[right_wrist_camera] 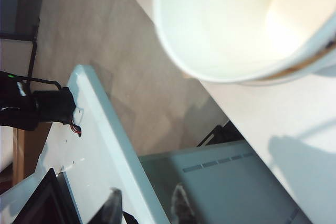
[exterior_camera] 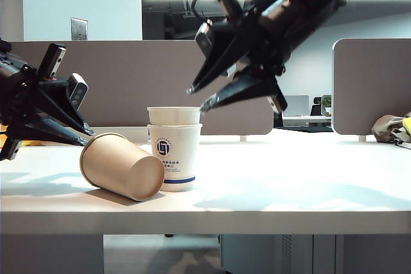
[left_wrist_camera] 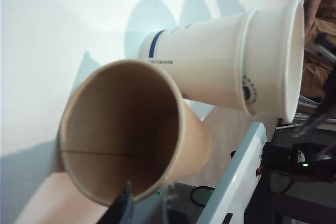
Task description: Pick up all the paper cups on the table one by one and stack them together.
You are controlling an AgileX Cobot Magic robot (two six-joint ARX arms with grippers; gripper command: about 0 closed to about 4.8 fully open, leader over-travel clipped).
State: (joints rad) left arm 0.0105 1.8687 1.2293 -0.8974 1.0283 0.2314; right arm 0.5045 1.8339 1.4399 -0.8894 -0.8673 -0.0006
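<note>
A kraft-brown paper cup (exterior_camera: 122,166) lies on its side on the white table (exterior_camera: 289,184), its mouth turned toward my left gripper (exterior_camera: 88,138). That gripper is open, and its fingertips (left_wrist_camera: 126,200) sit right at the upper rim of the brown cup (left_wrist_camera: 126,135) without closing on it. Beside it stand two white paper cups (exterior_camera: 174,152) with a blue logo, upright, one nested in the other (left_wrist_camera: 205,72). My right gripper (exterior_camera: 196,98) hovers above and to the right of the stack, open and empty. The right wrist view (right_wrist_camera: 148,191) looks down into the inner white cup (right_wrist_camera: 231,19).
Grey-brown partition panels (exterior_camera: 128,75) stand along the back of the table, with another (exterior_camera: 372,81) at the right. A bundle of cloth (exterior_camera: 392,126) lies at the far right. The table's thick front edge (exterior_camera: 205,219) runs across the near side.
</note>
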